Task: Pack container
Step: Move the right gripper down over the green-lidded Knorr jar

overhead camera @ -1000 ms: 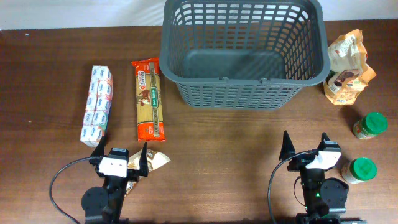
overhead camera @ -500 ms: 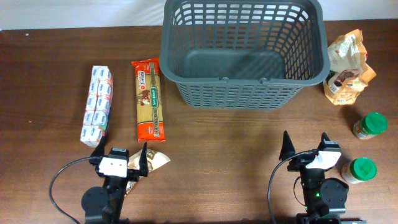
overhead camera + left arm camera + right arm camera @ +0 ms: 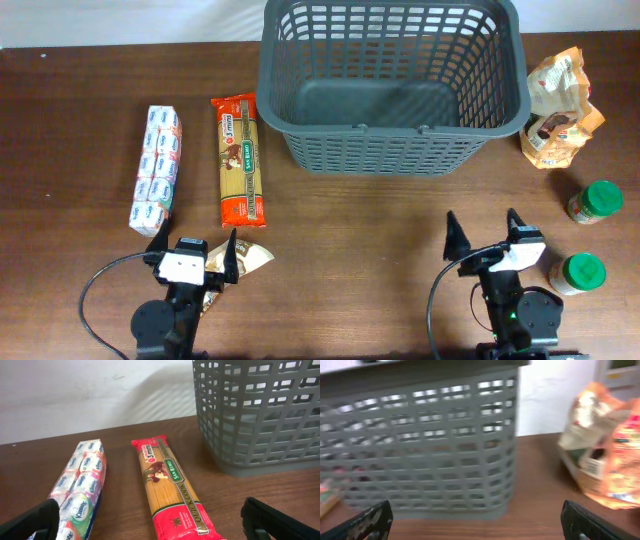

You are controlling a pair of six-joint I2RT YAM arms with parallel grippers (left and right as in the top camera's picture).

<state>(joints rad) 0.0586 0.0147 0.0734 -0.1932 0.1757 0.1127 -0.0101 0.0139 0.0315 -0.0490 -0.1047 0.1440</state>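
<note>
Far middle of the dark wooden tabletop: the grey slotted container, upright, mouth up. Long axis left to right, one long lattice wall facing both arms.

Left of it and close beside it: a red spaghetti pack, lying lengthwise near to far. Further left and roughly parallel: a Kleenex tissue multipack.

Just beside the container's right end wall: a crumpled orange bag; touching or not, cannot tell. Nearer on that side: a far green-lidded jar and a near green-lidded jar, the latter just beside the right arm.

Left gripper spread wide over the near tabletop, a small brown packet partly hidden beneath it; straight ahead in its wrist view, spaghetti and tissues, container off to the right.

Right gripper likewise spread wide, with the container's front wall filling its blurred wrist view and the orange bag at the right.
</note>
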